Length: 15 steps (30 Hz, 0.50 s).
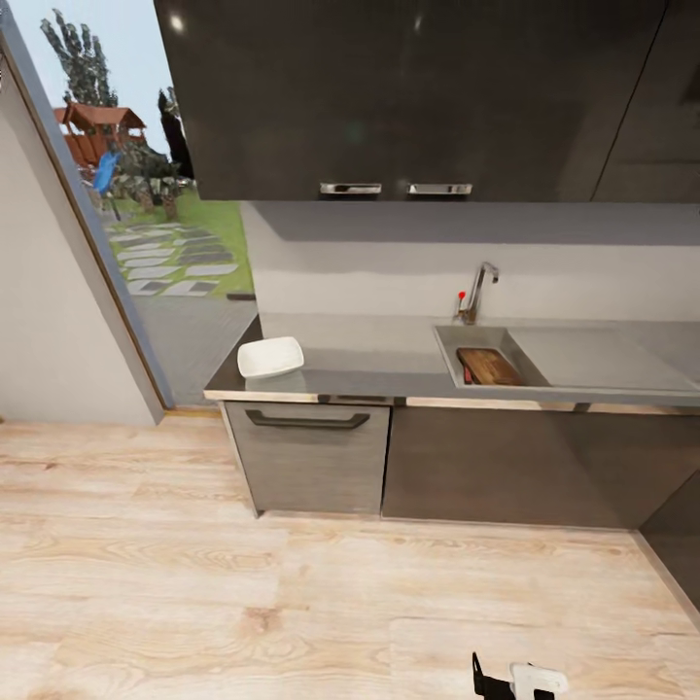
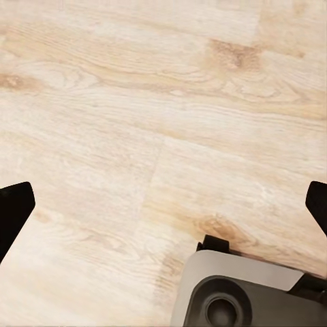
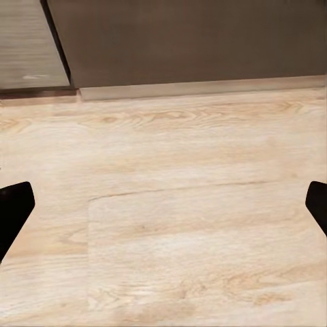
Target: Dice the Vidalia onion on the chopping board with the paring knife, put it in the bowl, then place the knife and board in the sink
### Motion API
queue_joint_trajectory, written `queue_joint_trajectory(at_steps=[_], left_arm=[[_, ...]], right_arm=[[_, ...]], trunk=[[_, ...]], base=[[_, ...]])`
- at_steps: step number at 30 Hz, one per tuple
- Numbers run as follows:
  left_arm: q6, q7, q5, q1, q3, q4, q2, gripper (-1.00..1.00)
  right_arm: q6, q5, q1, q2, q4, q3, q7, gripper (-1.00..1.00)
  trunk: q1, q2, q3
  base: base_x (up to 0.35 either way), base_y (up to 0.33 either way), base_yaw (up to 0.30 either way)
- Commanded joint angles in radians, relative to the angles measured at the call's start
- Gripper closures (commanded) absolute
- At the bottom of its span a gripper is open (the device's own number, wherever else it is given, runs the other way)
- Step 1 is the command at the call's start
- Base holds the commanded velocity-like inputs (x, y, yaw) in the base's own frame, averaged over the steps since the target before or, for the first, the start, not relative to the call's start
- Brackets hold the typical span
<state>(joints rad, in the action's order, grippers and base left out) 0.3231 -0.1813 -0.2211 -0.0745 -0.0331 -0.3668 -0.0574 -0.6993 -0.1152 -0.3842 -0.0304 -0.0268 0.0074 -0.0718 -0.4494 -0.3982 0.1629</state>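
Well, chopping board [image 1: 489, 367] lies far from pincer [image 3: 163, 204].

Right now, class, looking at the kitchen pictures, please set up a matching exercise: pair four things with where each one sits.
Things:
1. bowl
2. board
3. tap
4. handles

Places:
A. inside the sink
B. on the upper cabinets
C. left end of the countertop
D. behind the sink basin

Pairs: 1-C, 2-A, 3-D, 4-B
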Motion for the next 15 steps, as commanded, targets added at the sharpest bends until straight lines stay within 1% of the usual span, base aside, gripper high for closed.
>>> queue_joint_trajectory(at_steps=[1, 15], left_arm=[[0.003, -0.003, -0.006, -0.001, -0.004, 0.001, -0.001, -1.00], [0.003, -0.003, -0.006, -0.001, -0.004, 0.000, 0.000, -1.00]], right_arm=[[-0.003, -0.006, -0.001, 0.000, 0.001, 0.002, 0.001, -1.00], [-0.003, -0.006, -0.001, 0.000, 0.001, 0.002, 0.001, -1.00]], trunk=[[-0.001, -0.002, 0.000], [-0.001, -0.002, -0.022]], base=[[0.000, 0.000, 0.000], [0.000, 0.000, 0.000]])
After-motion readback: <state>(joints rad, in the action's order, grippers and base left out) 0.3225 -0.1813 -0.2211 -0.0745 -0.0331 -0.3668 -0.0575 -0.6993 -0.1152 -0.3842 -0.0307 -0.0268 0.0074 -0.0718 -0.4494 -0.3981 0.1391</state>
